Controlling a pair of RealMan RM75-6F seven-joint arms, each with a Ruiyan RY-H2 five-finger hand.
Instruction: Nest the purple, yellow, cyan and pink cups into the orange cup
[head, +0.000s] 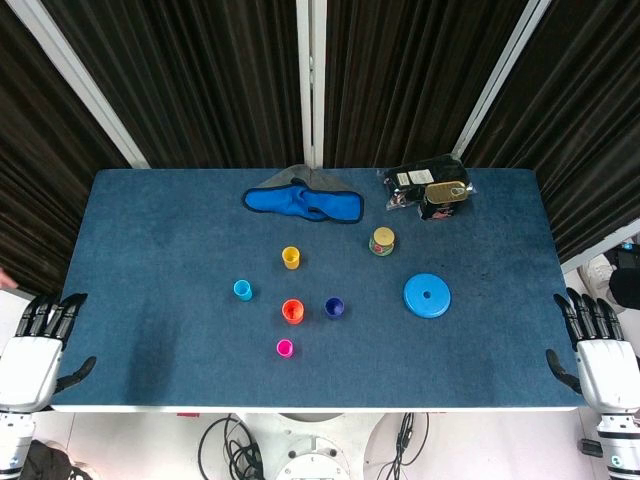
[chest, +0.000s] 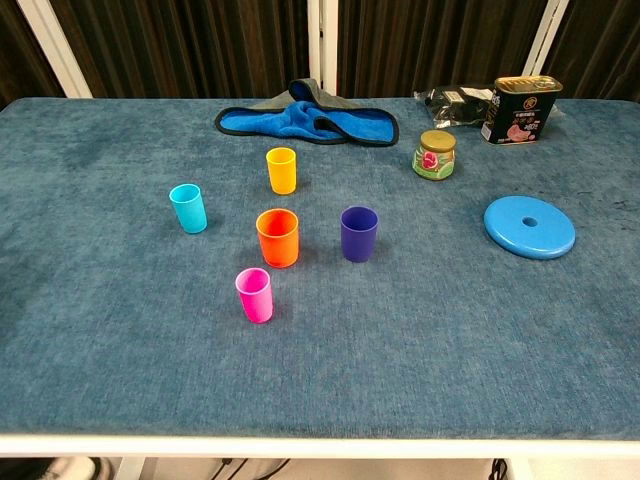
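Blue table (head: 150, 250), orange cup (chest: 277, 236) central, purple cup (chest: 358, 232) at 3 o'clock: light, rigid, slick, best pinched at rim; left hand (head: 35, 352) and right hand (head: 600, 352) spread, empty.

Bright, even overhead light leaves only faint shadows under the cups (both views sharp, no glare).

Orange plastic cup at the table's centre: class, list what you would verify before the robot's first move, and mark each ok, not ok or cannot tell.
1. Orange plastic cup upright, mouth up, nothing inside: ok.
2. Purple cup, yellow cup, cyan cup and pink cup upright, standing apart: ok.
3. Left hand holds nothing, fingers apart: ok.
4. Right hand holds nothing: ok.
5. Blue disc and small jar away from the cups: ok.
6. Which cup nests first by size: cannot tell.
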